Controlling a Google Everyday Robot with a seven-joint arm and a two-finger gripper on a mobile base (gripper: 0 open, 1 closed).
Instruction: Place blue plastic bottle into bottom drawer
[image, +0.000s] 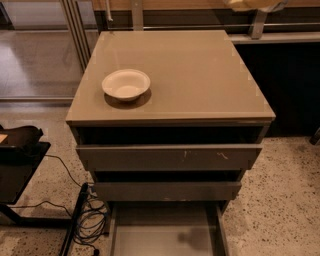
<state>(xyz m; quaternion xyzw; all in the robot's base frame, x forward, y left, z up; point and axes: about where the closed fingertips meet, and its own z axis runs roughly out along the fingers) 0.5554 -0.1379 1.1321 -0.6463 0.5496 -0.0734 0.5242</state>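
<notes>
Cabinet (200, 75), gripper (255, 4) top edge, bottom drawer (165, 236) open

Wide, shallow grey-taupe bottom drawer (165, 239), light grey inside, pulled open, well apart from the gripper (255, 4) at top edge.

Dim warm light leaves soft glare on the cabinet top (190, 70).

The gripper lies mostly outside the frame, so its pose cannot be read. The only visible trace of the robot is a pale rounded shape (256, 4) cut off by the top edge at the upper right. It belongs to the arm.
</notes>
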